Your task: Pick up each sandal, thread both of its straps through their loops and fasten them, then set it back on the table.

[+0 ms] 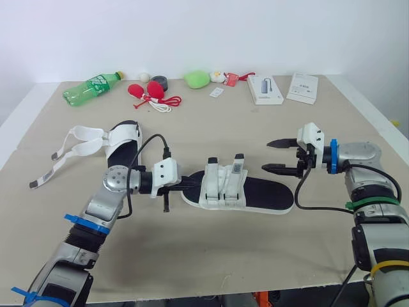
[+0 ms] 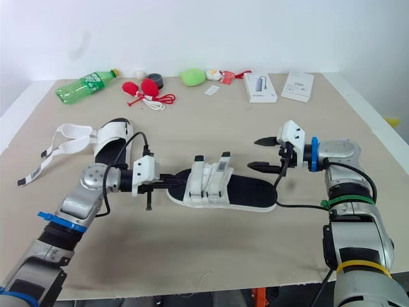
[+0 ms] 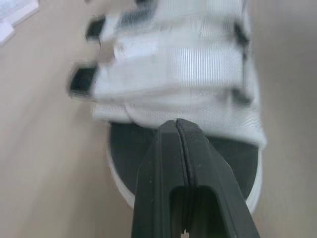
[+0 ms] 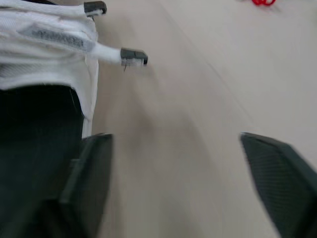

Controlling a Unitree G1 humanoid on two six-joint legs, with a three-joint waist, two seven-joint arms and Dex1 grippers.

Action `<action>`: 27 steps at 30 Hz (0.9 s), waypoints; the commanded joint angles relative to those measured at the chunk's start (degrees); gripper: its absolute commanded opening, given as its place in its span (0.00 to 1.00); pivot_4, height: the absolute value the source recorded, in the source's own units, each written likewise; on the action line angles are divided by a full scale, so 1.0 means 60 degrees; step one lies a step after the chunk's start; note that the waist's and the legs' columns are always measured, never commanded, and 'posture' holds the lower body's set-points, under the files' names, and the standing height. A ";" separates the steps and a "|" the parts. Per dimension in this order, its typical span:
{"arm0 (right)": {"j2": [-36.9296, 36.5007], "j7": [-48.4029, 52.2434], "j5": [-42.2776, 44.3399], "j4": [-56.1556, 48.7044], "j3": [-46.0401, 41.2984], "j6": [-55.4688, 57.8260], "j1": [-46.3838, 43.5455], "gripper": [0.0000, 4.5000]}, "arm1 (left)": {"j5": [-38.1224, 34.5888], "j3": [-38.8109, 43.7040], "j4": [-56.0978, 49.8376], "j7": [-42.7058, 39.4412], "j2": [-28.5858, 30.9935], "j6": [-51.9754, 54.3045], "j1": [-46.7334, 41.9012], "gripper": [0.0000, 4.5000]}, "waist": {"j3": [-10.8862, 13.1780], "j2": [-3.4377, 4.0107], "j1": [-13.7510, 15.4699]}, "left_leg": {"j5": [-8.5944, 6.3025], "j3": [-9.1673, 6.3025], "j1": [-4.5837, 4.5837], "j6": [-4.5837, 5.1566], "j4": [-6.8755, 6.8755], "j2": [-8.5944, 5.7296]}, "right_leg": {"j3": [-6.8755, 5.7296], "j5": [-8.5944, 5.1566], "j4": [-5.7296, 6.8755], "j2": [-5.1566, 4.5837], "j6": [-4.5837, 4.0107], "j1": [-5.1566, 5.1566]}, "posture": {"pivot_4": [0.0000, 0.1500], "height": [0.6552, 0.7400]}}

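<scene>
The table [image 1: 211,256] lay wide under me, and I take the near sandal [image 1: 268,195] at its middle as my mark for everything else. It lay flat on its sole, crosswise before me, which put one end within reach of each arm. The second sandal [image 1: 124,144] sat beyond the near sandal and toward my left, well apart from it. A green bottle [image 1: 91,87] and other small clutter lined the far edge, well behind the near sandal and out of the work.

My left gripper [image 1: 182,185] was at the near sandal's left end. Its two fingers were pressed together with no gap, the tip over the black footbed just short of the bands. The wrist view was blurred, but I could tell that it held nothing. My right gripper [image 1: 266,156] hovered just beyond the near sandal's right half, spread wide and holding nothing.

The near sandal's two straps [image 1: 222,182] still had their tips sticking out, so I judged that shoe not yet done. The second sandal's loose straps [image 1: 77,144] trailed away from the near sandal, not yet fastened.
</scene>
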 commanded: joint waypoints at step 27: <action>0.1919 0.1268 0.0071 0.0029 0.0019 -0.0327 -0.0081 0.89 | -0.1666 0.0858 -0.3771 0.0234 0.1463 0.1894 0.1830 1.00 | 0.0012 0.0006 -0.0024 | 0.0002 -0.0002 0.0002 -0.0004 0.0000 0.0000 | 0.0000 0.0000 0.0001 0.0001 0.0002 0.0003 | 1.00 1.00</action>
